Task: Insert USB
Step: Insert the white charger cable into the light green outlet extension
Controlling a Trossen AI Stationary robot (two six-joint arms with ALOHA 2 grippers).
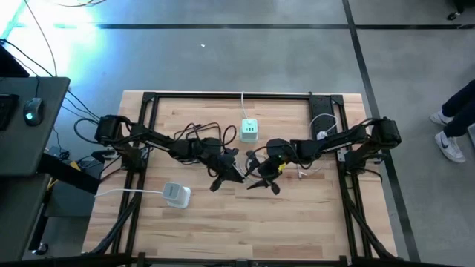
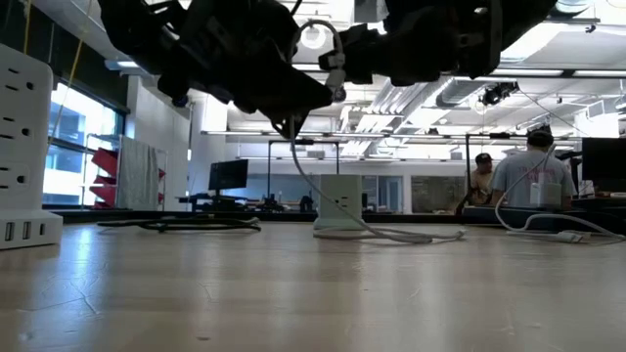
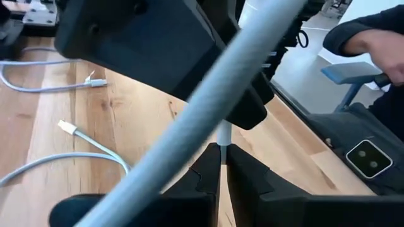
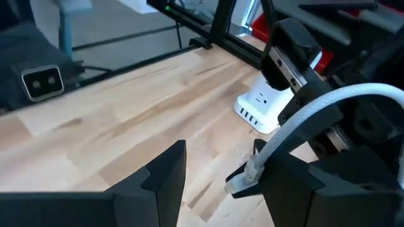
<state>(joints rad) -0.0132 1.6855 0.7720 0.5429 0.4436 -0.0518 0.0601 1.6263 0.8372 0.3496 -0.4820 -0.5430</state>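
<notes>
A white USB cable hangs from my left gripper above the table's middle and trails down to the wood. My left gripper is shut on it close to its plug end. My right gripper faces it from the right and is open. In the right wrist view the plug lies in the gap between its two fingers, close to one of them; I cannot tell whether it touches. A white power cube with USB ports stands on the table at the near left. My left gripper pinches the white cable just behind its plug between its two fingertips. The cable loops back over the gripper, close past its camera. The held end is lifted clear of the table, and the rest hangs slack below.
A green-white power cube stands at the far middle, with black cables to its left. Loose white cable ends lie on the wood at the right. People stand in the room beyond, and a person's hand shows off the table.
</notes>
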